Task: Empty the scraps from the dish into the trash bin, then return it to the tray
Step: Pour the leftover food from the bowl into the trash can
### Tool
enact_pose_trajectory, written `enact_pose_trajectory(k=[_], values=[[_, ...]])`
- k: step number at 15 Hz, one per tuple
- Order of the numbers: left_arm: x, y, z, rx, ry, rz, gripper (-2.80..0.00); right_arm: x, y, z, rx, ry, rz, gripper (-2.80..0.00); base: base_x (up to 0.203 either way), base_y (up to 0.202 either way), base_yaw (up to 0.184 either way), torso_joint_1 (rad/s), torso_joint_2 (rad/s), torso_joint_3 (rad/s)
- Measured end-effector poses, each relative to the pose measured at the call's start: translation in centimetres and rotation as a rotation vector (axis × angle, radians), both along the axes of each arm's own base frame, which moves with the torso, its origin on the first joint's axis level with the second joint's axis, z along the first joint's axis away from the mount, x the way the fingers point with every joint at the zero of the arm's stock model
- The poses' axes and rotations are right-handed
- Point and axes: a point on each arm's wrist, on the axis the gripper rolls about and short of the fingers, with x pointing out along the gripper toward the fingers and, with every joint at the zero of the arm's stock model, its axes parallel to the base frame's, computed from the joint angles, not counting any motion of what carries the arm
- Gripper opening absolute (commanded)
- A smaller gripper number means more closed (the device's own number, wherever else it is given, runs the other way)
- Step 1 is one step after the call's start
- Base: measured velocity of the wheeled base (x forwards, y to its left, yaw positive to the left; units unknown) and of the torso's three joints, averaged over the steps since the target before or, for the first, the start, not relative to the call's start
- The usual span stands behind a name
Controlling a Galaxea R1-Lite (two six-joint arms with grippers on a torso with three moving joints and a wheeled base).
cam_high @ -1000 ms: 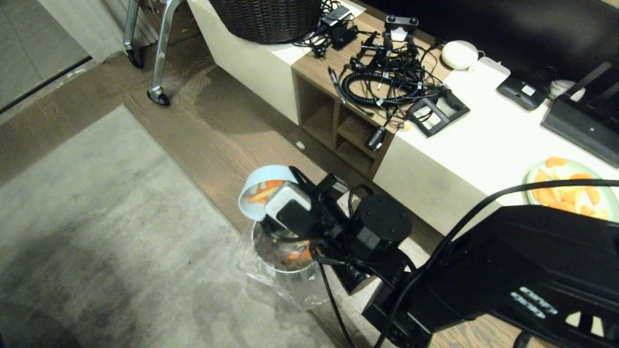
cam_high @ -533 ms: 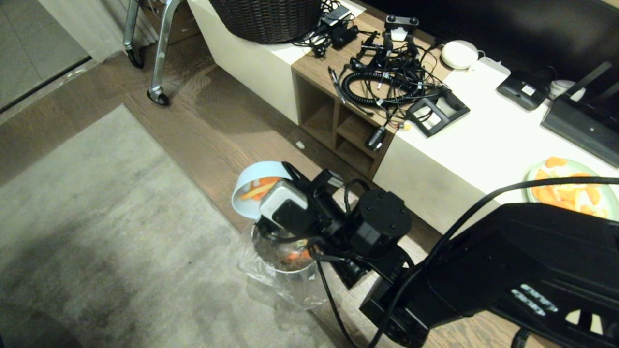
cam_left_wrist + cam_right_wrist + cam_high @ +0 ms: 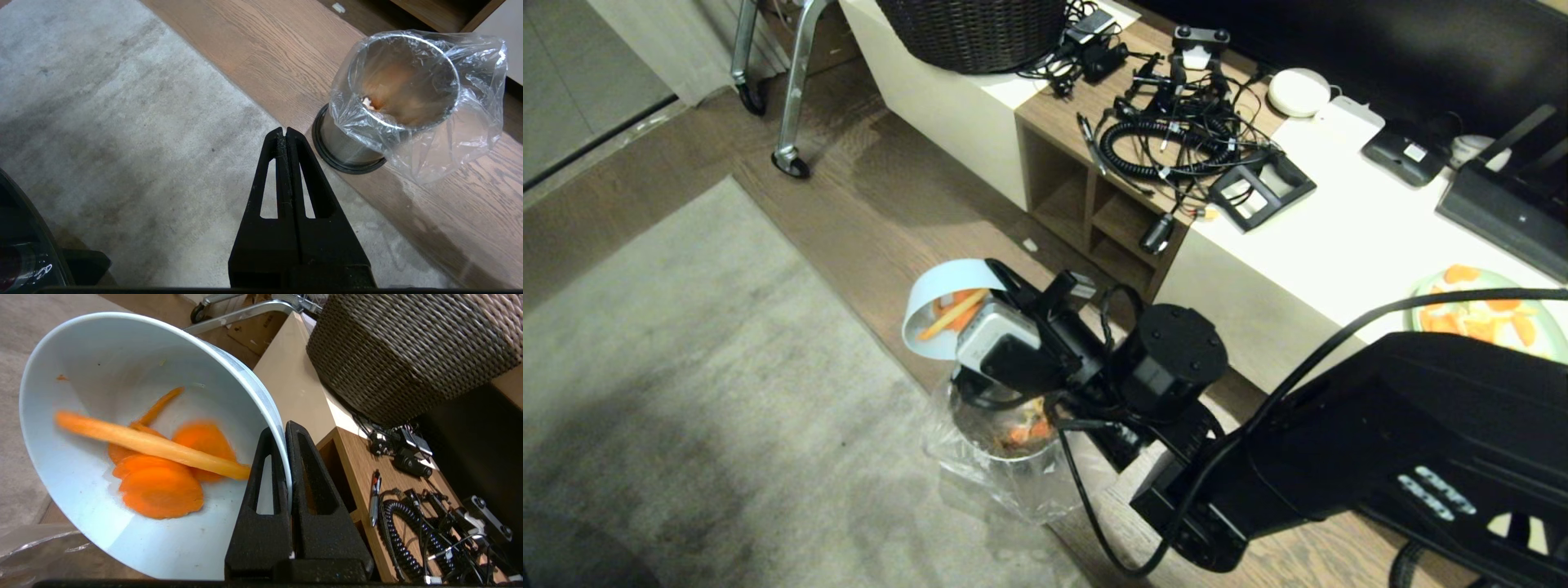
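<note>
Dish (image 3: 102, 392), rim clamped in right end effector (image 3: 286, 433), scraps (image 3: 159, 465) clinging: tip steeper, mouth centred over trash bin (image 3: 1005, 433).

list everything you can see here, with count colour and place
dish: 1, white, tilted above the bin, held by its rim
scraps: several, orange, inside the dish
trash bin: 1, shiny metal with clear liner, on the wood floor
woven basket: 1, dark brown, on the white cabinet
cables: a tangle, black, on the wooden cabinet top
patterned plate: 1, orange pieces on it, cabinet's right end
rug: 1, grey, floor
right pincer: shut on the dish rim
left pincer: shut, over the rug
</note>
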Motion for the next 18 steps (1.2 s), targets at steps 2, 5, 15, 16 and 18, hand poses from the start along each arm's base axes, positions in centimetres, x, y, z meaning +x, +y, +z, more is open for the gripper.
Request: enact_pose_trajectory(k=[2, 5, 15, 16, 18], values=[[0.0, 0.0, 0.0, 0.0, 0.0, 0.0, -2.8, 0.0, 0.0, 0.1, -0.009, -0.013, 0.014, -2.8, 0.0, 0.0, 0.0, 0.0, 0.0, 0.0], [0.0, 0.0, 0.0, 0.0, 0.0, 0.0, -2.8, 0.0, 0.0, 0.1, -0.031, -0.041, 0.043, -2.8, 0.0, 0.0, 0.0, 0.0, 0.0, 0.0], [0.0, 0.0, 0.0, 0.0, 0.0, 0.0, -2.8, 1.0, -1.0, 0.5, -0.078, -0.108, 0.065, -2.8, 0.0, 0.0, 0.0, 0.0, 0.0, 0.0], [0.0, 0.0, 0.0, 0.0, 0.0, 0.0, -2.8, 1.0, -1.1, 0.6, -0.077, -0.11, 0.062, -2.8, 0.0, 0.0, 0.0, 0.0, 0.0, 0.0], [0.0, 0.0, 0.0, 0.0, 0.0, 0.0, -2.8, 1.1, -1.2, 0.7, -0.075, -0.111, 0.059, -2.8, 0.0, 0.0, 0.0, 0.0, 0.0, 0.0]])
